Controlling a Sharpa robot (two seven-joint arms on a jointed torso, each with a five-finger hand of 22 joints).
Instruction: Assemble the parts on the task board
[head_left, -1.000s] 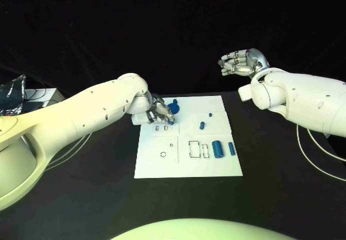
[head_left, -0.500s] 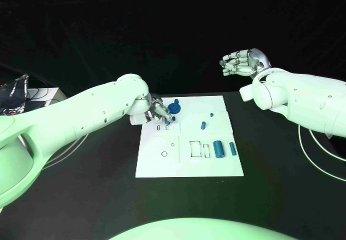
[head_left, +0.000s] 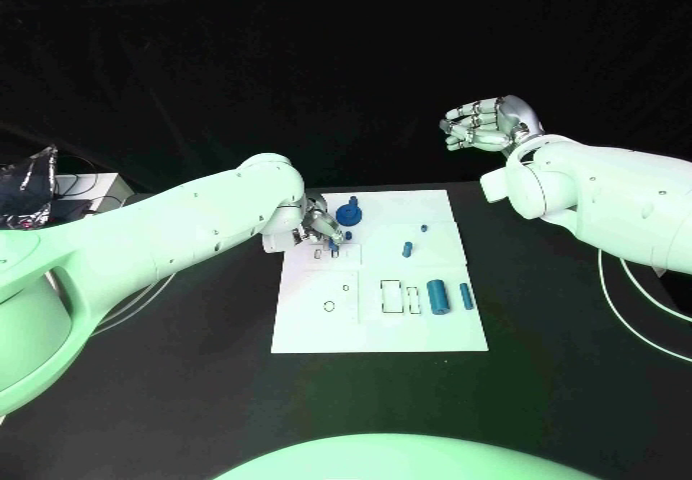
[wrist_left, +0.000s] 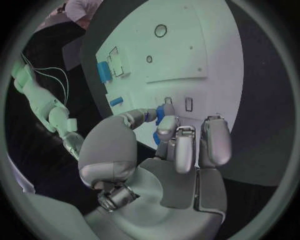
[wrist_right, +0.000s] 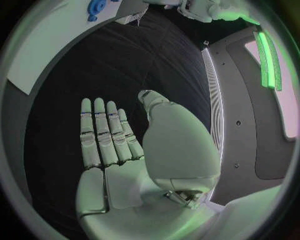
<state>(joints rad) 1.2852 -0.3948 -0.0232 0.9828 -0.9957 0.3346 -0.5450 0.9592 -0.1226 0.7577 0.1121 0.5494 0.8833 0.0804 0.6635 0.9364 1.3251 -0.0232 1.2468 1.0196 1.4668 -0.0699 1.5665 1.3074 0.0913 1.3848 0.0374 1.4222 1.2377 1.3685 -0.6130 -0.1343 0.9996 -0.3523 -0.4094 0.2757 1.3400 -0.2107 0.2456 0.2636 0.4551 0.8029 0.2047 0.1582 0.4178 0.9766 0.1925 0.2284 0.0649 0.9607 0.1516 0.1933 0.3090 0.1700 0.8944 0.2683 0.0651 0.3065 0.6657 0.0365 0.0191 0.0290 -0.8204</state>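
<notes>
The white task board (head_left: 378, 325) lies in the middle of the black table. My left hand (head_left: 319, 224) hovers over its far left corner and pinches a small blue part (wrist_left: 160, 113) between thumb and fingertips, just above two small slots (head_left: 327, 254). A blue gear-shaped part (head_left: 349, 212) stands right beside that hand. Two small blue pegs (head_left: 407, 249) lie mid-board, while two blue cylinders (head_left: 436, 297) rest near the right edge. My right hand (head_left: 485, 124) is raised beyond the board's far right corner, fingers straight and apart in the right wrist view (wrist_right: 109, 140), holding nothing.
Rectangular cut-outs (head_left: 392, 298) and small round holes (head_left: 329, 306) mark the board's near half. A white box with cables and a clear bag (head_left: 32, 185) sits at the table's far left. Black table (head_left: 562, 340) surrounds the board.
My left hand has edged slightly toward the board's left edge, still pinching the blue part. The right hand has stayed where it was.
</notes>
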